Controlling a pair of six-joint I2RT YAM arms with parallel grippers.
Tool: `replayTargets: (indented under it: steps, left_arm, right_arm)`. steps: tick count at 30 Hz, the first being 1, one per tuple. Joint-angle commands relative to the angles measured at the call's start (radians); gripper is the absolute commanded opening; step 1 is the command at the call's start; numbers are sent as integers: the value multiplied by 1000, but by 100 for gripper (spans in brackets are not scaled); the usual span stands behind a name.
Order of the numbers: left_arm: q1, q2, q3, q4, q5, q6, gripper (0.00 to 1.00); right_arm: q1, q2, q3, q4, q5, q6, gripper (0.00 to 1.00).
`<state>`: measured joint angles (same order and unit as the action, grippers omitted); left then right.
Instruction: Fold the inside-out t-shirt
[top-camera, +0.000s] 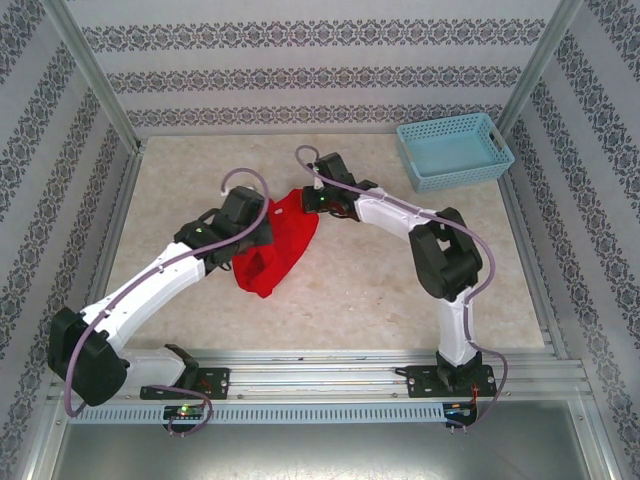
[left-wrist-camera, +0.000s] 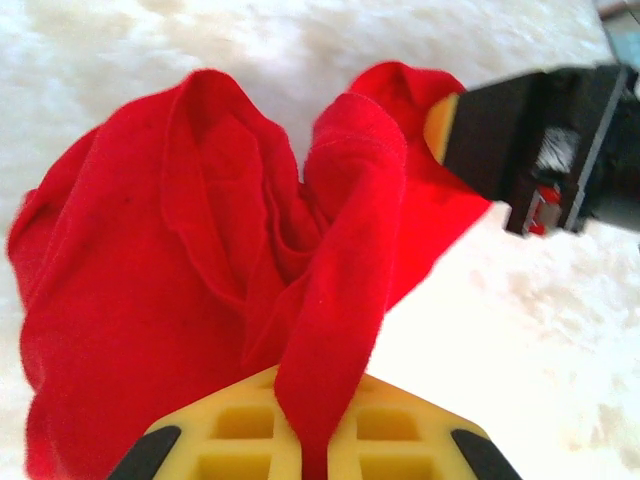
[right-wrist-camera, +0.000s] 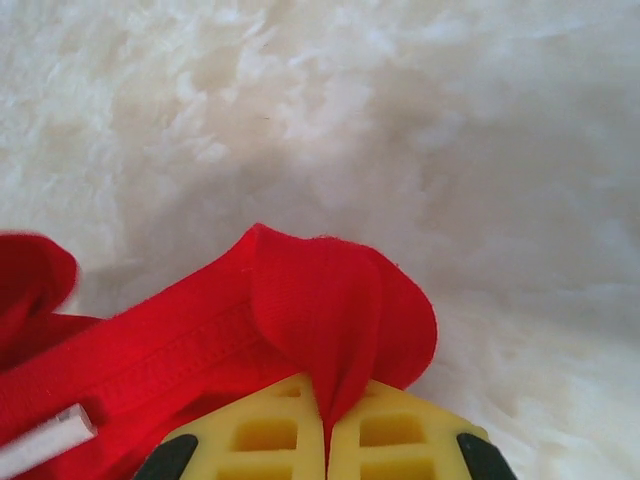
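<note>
The red t-shirt (top-camera: 278, 245) is bunched at the centre of the frame on the worktop (top-camera: 380, 290). The left claw (left-wrist-camera: 312, 445) and right claw (right-wrist-camera: 328, 440) each pinch a fold of it.

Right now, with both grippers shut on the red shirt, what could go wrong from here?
1. The left gripper and right gripper each pinch just a thin fold of the t-shirt; a hard pull apart could slip it free.
2. The shirt is bunched and creased between them, so spreading may twist it rather than flatten it.
3. The grippers sit close together; a careless move could knock one against the other.
</note>
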<state>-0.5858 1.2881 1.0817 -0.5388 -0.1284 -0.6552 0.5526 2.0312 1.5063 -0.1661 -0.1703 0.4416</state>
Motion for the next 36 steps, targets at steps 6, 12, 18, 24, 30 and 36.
replayTargets:
  steps: [6, 12, 18, 24, 30, 36]
  left_arm:
    - [-287, 181, 81, 251, 8, -46, 0]
    - [-371, 349, 192, 282, 73, -23, 18]
    - [-371, 317, 164, 248, 53, 39, 60]
    - [-324, 149, -25, 214, 13, 151, 79]
    - [-318, 214, -33, 145, 72, 236, 83]
    - [-318, 336, 30, 127, 40, 251, 88]
  right_arm:
    - [-140, -212, -301, 146, -48, 80, 3]
    - [-233, -332, -460, 165, -80, 94, 28]
    - [-269, -443, -564, 116, -16, 130, 64]
    - [-211, -665, -682, 16, 77, 147, 74]
    - [-107, -806, -831, -22, 132, 251, 78]
    - [-85, -922, -934, -60, 140, 369, 79]
